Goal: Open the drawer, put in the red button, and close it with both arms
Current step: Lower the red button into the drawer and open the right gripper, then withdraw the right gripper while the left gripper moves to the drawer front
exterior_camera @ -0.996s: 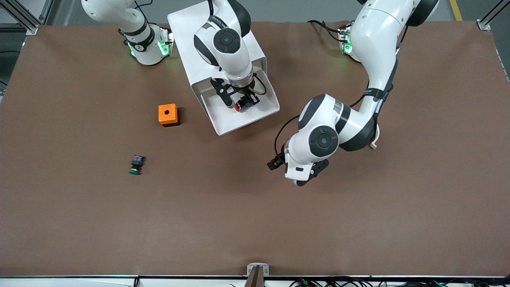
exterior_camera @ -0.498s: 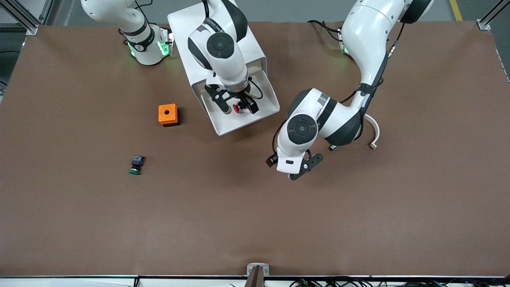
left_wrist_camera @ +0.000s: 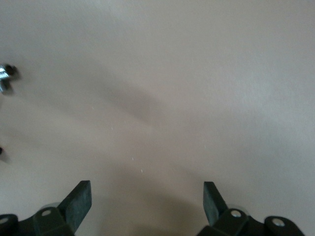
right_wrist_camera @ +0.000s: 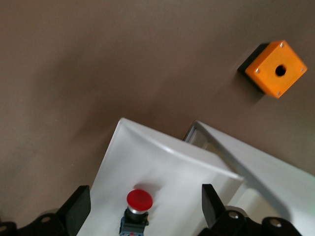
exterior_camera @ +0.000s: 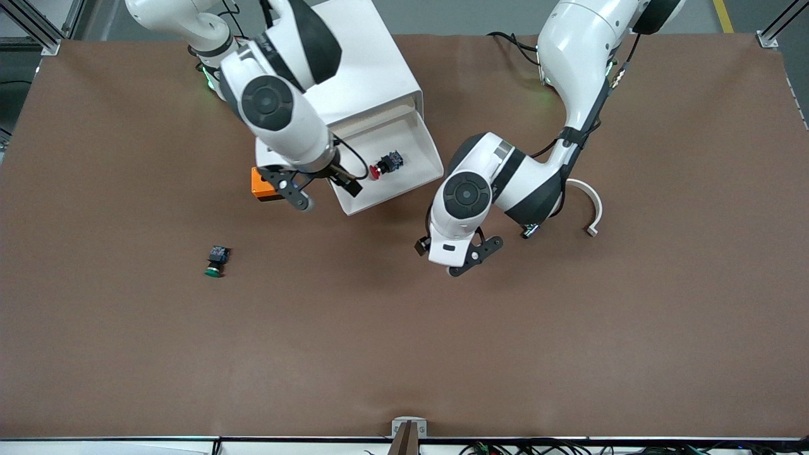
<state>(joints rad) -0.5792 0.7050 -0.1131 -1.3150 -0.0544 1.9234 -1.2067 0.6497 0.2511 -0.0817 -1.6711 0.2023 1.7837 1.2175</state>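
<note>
The red button [exterior_camera: 383, 165] lies on its side in the open drawer [exterior_camera: 422, 144] of the white cabinet [exterior_camera: 360, 76], free of any grip, so the placing step looks done and only the closing is left. The right gripper [exterior_camera: 321, 194] hangs with its fingers apart over the drawer's front edge, just beside the orange box [exterior_camera: 258, 184] — in its wrist view the button sits between the open fingertips, which I judge means it has let go and is clearing away. The left gripper [exterior_camera: 456, 258], fingers also apart and holding nothing, hovers over bare table [exterior_camera: 404, 341] near the drawer's front — probably so that both arms can push it shut; the green button [exterior_camera: 216, 261] lies well apart, toward the right arm's end.
</note>
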